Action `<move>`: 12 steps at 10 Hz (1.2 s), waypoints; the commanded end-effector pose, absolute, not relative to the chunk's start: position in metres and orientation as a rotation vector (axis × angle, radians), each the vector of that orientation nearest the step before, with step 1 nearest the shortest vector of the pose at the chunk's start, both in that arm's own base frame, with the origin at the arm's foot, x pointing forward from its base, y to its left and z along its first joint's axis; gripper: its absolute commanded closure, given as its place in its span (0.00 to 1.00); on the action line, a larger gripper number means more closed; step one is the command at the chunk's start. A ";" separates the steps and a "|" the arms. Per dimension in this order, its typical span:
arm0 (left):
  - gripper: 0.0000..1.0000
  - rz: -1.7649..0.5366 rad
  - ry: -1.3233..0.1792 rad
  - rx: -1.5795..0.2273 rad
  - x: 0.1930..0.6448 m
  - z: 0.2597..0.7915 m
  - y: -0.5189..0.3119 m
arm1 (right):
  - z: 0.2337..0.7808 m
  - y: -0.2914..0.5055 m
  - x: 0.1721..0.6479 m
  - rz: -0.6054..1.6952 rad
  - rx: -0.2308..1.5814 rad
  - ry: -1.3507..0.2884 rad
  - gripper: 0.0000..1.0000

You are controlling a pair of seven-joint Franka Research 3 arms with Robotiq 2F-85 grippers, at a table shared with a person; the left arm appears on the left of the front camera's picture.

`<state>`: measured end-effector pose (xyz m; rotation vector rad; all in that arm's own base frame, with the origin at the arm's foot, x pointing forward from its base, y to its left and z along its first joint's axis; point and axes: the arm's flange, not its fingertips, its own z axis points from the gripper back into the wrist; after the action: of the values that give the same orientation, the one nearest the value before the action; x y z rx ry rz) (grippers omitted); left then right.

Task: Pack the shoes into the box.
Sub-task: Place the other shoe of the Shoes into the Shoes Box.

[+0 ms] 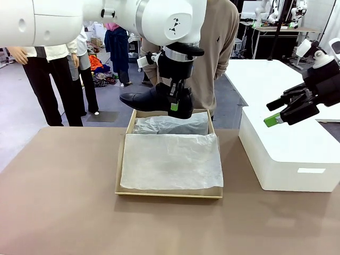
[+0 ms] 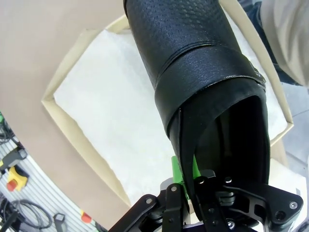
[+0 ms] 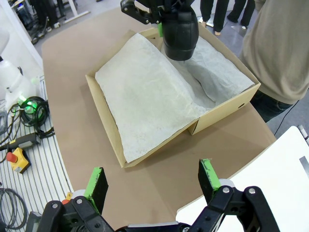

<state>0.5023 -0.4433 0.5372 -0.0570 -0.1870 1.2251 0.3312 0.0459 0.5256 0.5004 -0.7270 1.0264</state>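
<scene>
Shoe (image 1: 141, 99) black grained leather; box (image 1: 159, 194) tan cardboard; tissue paper (image 1: 170, 162) white, crinkled.

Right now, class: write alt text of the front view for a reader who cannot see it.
The left fingers hold a black shoe above the tissue-lined cardboard box; the right fingers, open, hover near a white box.

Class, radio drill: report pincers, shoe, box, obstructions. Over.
Left pincer shut on shoe, above box. Right pincer open, empty. Tissue paper lines box.
</scene>
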 end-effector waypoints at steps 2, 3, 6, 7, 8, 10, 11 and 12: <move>1.00 1.412 -0.248 -0.079 0.499 0.534 -0.461 | 0.525 0.045 0.334 1.048 0.526 -0.757 0.00; 1.00 1.419 -0.247 -0.082 0.501 0.529 -0.469 | 0.525 0.045 0.334 1.048 0.526 -0.757 0.00; 1.00 1.445 -0.243 -0.078 0.509 0.511 -0.498 | 0.525 0.045 0.334 1.048 0.526 -0.757 0.00; 1.00 1.445 -0.249 -0.086 0.512 0.504 -0.506 | 0.525 0.045 0.334 1.048 0.526 -0.757 0.00; 1.00 1.422 -0.254 -0.094 0.516 0.496 -0.512 | 0.525 0.045 0.334 1.048 0.526 -0.757 0.00; 1.00 1.400 -0.282 -0.123 0.521 0.483 -0.512 | 0.525 0.045 0.334 1.048 0.526 -0.757 0.00; 1.00 1.461 -0.253 -0.127 0.525 0.478 -0.510 | 0.525 0.045 0.334 1.048 0.526 -0.757 0.00; 1.00 1.498 -0.252 -0.131 0.527 0.476 -0.509 | 0.525 0.045 0.334 1.048 0.526 -0.757 0.00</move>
<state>0.5251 -0.5055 0.4681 -0.1257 -0.2240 1.3955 0.3312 0.0459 0.5256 0.5003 -0.7270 1.0266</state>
